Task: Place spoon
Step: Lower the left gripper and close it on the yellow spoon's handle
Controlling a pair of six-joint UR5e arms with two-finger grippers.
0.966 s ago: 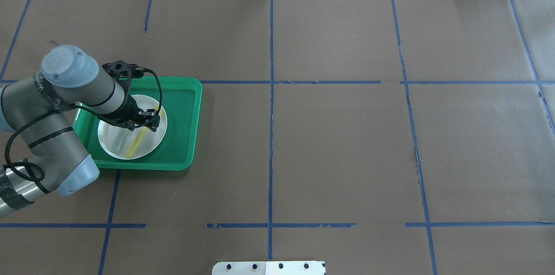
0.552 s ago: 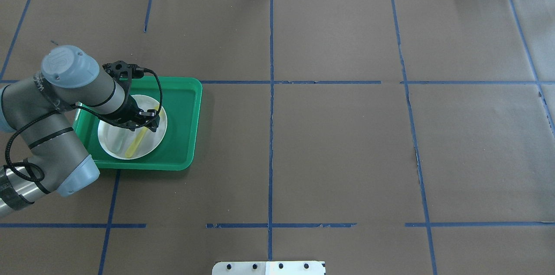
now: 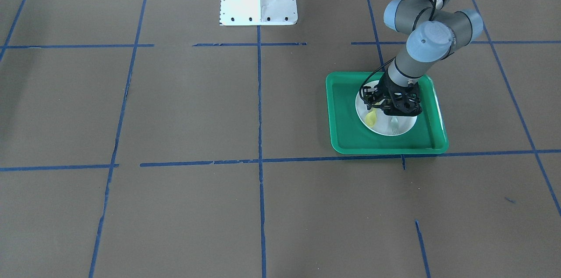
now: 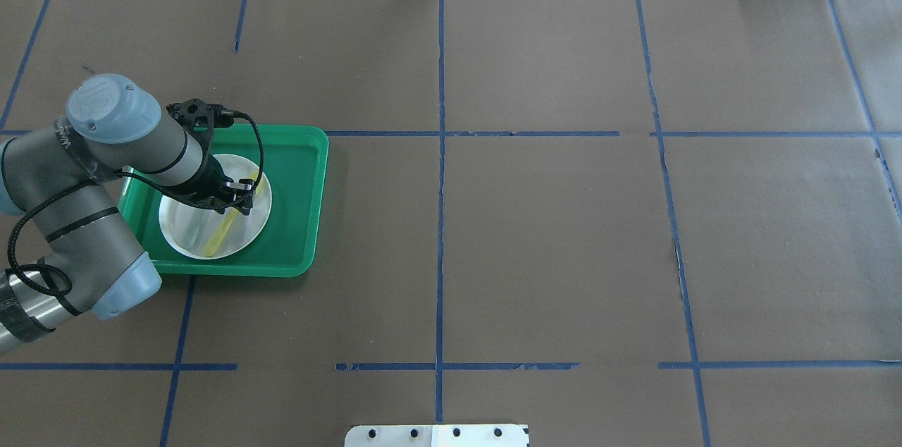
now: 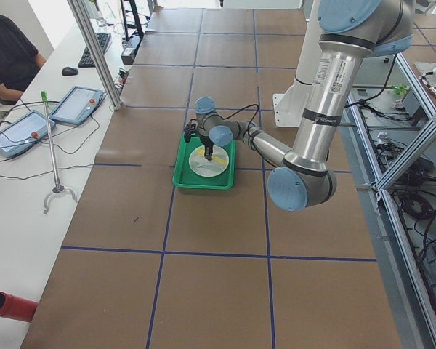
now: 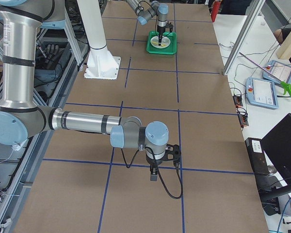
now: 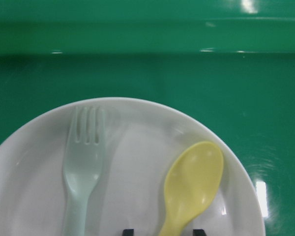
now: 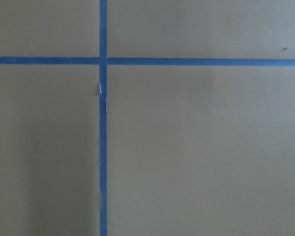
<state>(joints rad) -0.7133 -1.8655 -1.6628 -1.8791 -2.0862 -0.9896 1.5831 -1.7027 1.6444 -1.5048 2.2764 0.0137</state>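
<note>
The left gripper (image 4: 234,201) is still over the plate (image 4: 180,225), fingers a little apart astride the spoon (image 7: 191,189), which lies beside the fork (image 7: 82,157), tray (image 4: 296,207) on blue-taped brown paper (image 4: 564,221); I cannot tell the right gripper's (image 6: 154,174) state.

On your counter (image 4: 550,235) you have: one green tray (image 7: 137,73), one white plate (image 7: 132,162), one pale-yellow spoon (image 7: 192,184), one pale grey-green fork (image 7: 83,164). You also have two arms: left arm (image 4: 134,140), right arm (image 6: 82,121).

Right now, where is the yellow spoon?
The spoon lies on the plate in the tray, at the overhead view's left, just right of the fork, under the open left gripper.
</note>
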